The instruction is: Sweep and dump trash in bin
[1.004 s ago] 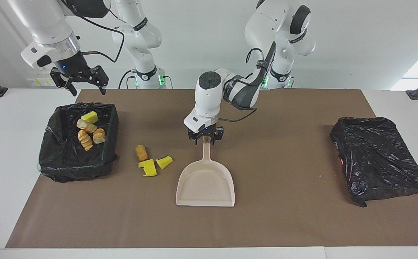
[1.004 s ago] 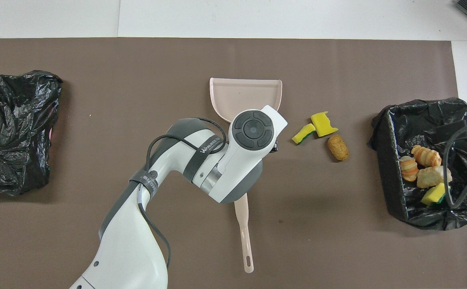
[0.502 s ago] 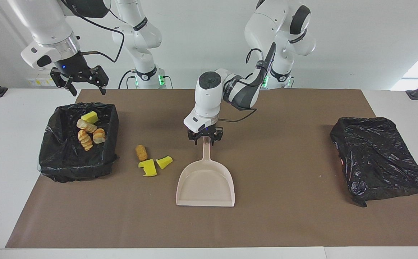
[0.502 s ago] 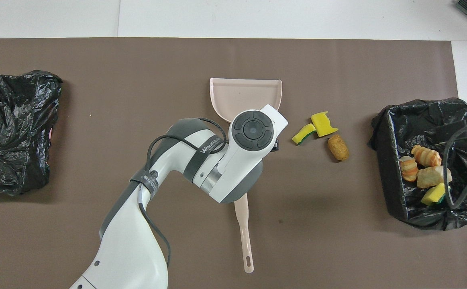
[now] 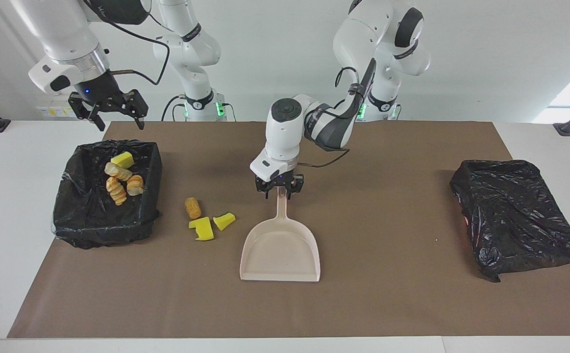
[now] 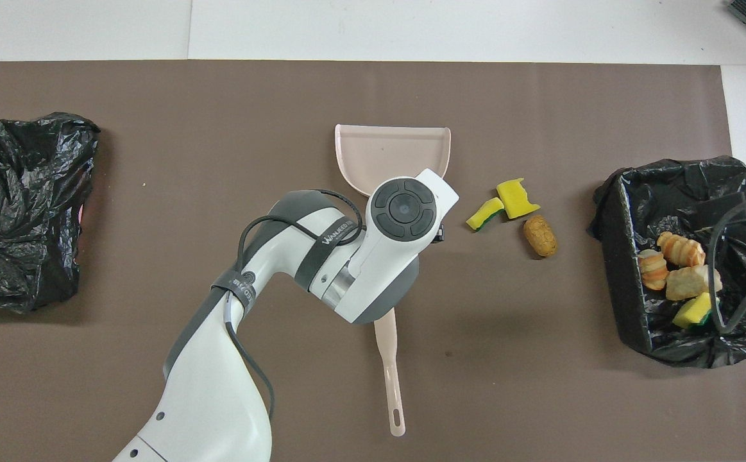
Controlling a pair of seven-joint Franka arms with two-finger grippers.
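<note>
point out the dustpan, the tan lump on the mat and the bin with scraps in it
dustpan (image 5: pixel 280 252), facing view, bare pan floor
tan lump (image 5: pixel 193 208), facing view, its middle
bin (image 5: pixel 150 166), facing view, black-lined side wall

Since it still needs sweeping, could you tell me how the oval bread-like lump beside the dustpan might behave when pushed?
The bread-like lump looks rounded, so it may roll sideways rather than slide. Being small, it is probably light and could skip off the dustpan. Its crusty surface may grip the brown mat somewhat.

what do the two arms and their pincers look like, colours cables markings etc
Both arms are glossy white with rounded joints and dark grey bands. The left arm has a black cable strapped along it, white lettering on a band, and a round grey cap. Each ends in a black pincer, left pincer, right pincer, with a small blue light.
</note>
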